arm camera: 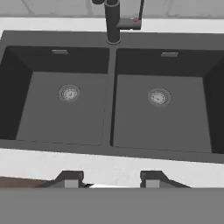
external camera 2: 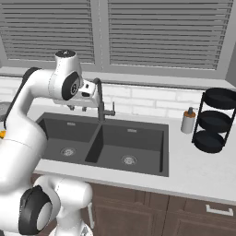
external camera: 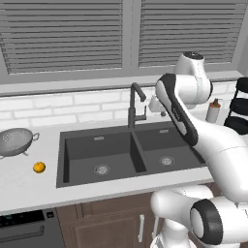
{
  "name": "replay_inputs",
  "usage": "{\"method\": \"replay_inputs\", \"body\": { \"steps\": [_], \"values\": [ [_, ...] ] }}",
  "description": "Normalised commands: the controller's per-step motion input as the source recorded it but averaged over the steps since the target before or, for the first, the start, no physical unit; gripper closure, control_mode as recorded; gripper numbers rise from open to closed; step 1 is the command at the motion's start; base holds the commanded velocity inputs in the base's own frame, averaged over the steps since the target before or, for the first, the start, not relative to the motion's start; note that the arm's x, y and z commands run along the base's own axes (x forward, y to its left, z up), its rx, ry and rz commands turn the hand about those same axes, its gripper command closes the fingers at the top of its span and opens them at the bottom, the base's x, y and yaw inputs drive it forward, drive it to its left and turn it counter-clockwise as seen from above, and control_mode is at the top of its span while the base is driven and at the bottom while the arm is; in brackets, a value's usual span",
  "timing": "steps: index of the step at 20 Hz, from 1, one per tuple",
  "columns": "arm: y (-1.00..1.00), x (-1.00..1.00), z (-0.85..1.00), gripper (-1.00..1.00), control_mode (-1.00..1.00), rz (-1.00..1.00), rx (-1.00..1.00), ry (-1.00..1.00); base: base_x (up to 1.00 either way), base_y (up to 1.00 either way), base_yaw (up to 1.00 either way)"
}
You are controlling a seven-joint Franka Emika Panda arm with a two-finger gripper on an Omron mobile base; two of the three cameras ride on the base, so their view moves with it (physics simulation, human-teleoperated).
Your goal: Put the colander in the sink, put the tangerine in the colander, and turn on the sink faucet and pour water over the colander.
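Observation:
The silver colander [external camera: 17, 140] stands upright on the white counter left of the sink [external camera: 121, 179]. The orange tangerine [external camera: 39, 167] lies on the counter just in front of it. Both basins of the dark double sink [arm camera: 110, 105] hold nothing but their drains. The dark gooseneck sink faucet [external camera: 135, 104] rises behind the divider, and no water runs from it. My gripper [arm camera: 111, 179] hangs high above the sink's front edge, near the faucet [external camera 2: 100, 103], open with nothing between its fingers. It is far to the right of the colander and tangerine.
A white soap dispenser [external camera 2: 187, 120] and a black tiered rack [external camera 2: 214, 120] stand on the counter right of the sink. A tiled wall and shuttered window lie behind. Wooden cabinet fronts run below the counter.

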Motion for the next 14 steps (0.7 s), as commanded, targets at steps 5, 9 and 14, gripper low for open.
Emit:
{"method": "replay_inputs", "body": {
  "steps": [5, 9, 14],
  "values": [
    [0.15, 0.00, 0.00, -1.00, -1.00, 0.00, 0.00, -0.05, 0.00, 0.00, 0.00],
    [0.43, 0.00, 0.00, -1.00, -1.00, 0.00, -0.01, -0.11, 0.00, 0.00, 0.00],
    [0.49, 0.00, -0.04, -1.00, -1.00, -0.04, 0.00, -0.05, 0.00, 0.00, 0.00]
  ]
}}
